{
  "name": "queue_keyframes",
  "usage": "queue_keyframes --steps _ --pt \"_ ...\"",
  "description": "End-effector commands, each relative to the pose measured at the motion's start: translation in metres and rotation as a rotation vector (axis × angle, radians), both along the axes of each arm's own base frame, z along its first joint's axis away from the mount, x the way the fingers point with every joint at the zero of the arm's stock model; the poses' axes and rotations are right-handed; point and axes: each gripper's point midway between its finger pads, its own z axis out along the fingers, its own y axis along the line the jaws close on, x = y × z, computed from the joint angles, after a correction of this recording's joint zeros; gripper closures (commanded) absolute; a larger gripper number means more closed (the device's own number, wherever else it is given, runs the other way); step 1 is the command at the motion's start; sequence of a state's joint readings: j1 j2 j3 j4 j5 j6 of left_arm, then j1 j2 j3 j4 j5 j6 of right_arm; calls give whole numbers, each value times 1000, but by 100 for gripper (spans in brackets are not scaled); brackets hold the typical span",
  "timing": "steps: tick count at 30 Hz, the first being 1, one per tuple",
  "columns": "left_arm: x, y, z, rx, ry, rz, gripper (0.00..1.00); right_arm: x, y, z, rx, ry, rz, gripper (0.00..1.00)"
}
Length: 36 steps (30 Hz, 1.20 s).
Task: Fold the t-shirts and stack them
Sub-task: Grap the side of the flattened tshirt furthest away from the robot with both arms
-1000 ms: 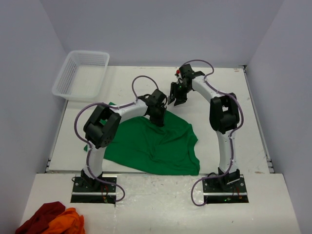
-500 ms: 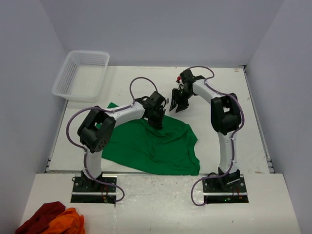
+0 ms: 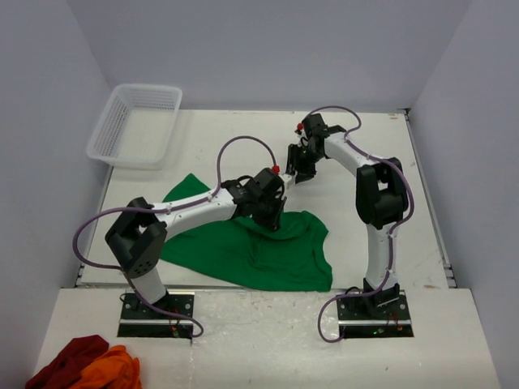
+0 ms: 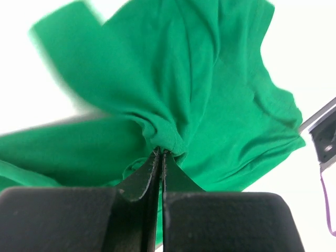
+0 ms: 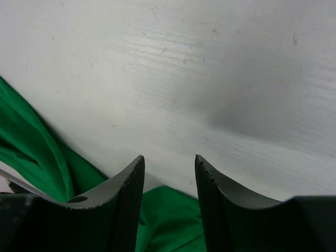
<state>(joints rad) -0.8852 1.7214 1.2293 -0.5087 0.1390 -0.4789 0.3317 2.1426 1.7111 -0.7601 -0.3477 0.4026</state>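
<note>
I see the white worktop (image 3: 422, 211) carrying the green t-shirt (image 3: 259, 255), which lies crumpled and unfolded on it; one sleeve points to the far left. The white basket (image 3: 122, 154) stands apart from the t-shirt, beyond its far left side. The left gripper (image 3: 274, 217) is at the far edge of the t-shirt, and in its wrist view the gripper (image 4: 159, 153) is pressed together on a bunched fold of the green cloth (image 4: 220, 94). The right gripper (image 3: 298, 174) hangs just beyond the same far edge; its jaws (image 5: 169, 160) stand apart with bare worktop and a bit of the green cloth showing between them, the t-shirt (image 5: 31, 152) beside them. The dark red cloth (image 3: 69, 361) and the orange cloth (image 3: 113, 369) lie together, well apart from the t-shirt, off its near left corner.
</note>
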Motion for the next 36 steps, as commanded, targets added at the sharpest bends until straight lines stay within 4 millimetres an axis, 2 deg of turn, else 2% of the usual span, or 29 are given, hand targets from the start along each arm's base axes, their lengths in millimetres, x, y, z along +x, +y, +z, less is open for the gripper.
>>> queue_keyframes --steps 1,2,7,8,11,12,13,15,16,17,18,20,23,25,31,36 --pt "-13 5 -3 4 -7 2 100 3 -6 23 -14 -70 -10 55" --pt "-18 12 -11 27 -1 9 100 1 -8 22 -18 -66 -7 55" --pt "-41 29 -21 57 9 53 100 -7 -10 28 -17 -76 -11 55" --pt "-47 36 -28 77 19 61 100 -13 -13 25 -22 -62 -14 55" --pt "-51 47 -31 91 14 109 94 -25 -17 32 -19 -87 -16 55" --pt "-45 52 -31 110 -13 134 91 -28 -18 34 -15 -98 -18 55" --pt "-45 55 -30 119 -13 150 84 -32 -18 35 -14 -103 -14 55" --pt "-41 58 -28 132 -35 174 79 -48 -19 38 -20 -107 5 55" --pt "-40 61 -27 138 -41 184 72 -53 -19 39 -19 -114 19 55" --pt "-38 63 -27 145 -51 195 68 -67 -15 33 -22 -99 48 55" --pt "-33 66 -24 151 -74 224 65 -72 -14 40 -14 -124 69 55" --pt "-29 69 -20 162 -94 249 58 -88 -6 39 14 -114 115 55" --pt "-14 77 -10 199 -158 317 46 -92 0 44 46 -143 147 55" --pt "-8 78 -4 212 -173 339 43 -94 5 41 72 -120 170 55" --pt "0 78 9 197 -187 337 41 -92 22 31 117 -77 213 55" --pt "5 81 16 150 -162 328 41 -99 29 9 107 -23 232 55"
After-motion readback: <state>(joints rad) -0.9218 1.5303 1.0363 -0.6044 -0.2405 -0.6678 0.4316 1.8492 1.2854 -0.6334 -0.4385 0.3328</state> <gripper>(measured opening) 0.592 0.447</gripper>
